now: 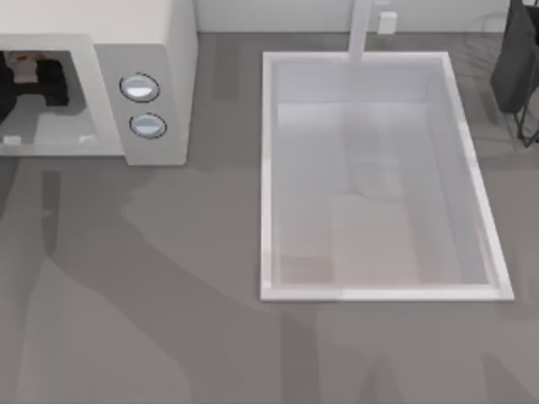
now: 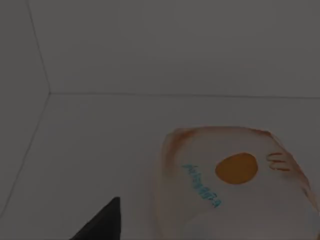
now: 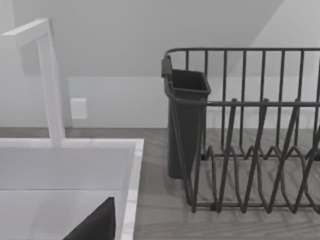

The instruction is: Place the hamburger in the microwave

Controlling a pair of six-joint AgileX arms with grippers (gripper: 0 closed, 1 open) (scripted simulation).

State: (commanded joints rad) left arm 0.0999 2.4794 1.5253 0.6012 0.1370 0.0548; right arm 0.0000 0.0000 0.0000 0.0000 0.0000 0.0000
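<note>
The microwave (image 1: pixel 160 50) stands at the table's back left, its grey cavity facing the front and two round knobs (image 1: pixel 140 87) on its side panel. My left gripper (image 1: pixel 38 80) is a dark shape reaching inside that cavity. In the left wrist view the hamburger (image 2: pixel 235 185), tan-orange with pale patches and an orange spot, lies on the cavity floor (image 2: pixel 100 140). One dark fingertip (image 2: pixel 102 222) stands off to its side, not touching it, so the gripper is open. The right wrist view shows one of the right gripper's fingertips (image 3: pixel 97 222), set off to the side over the sink corner, open and holding nothing.
A white sink basin (image 1: pixel 268 168) fills the table's middle right, with a faucet (image 1: pixel 360 29) at its back edge. A dark wire dish rack (image 3: pixel 250 150) with a cutlery cup (image 3: pixel 187 120) stands at the back right (image 1: pixel 518 67). Bare grey tabletop runs along the front.
</note>
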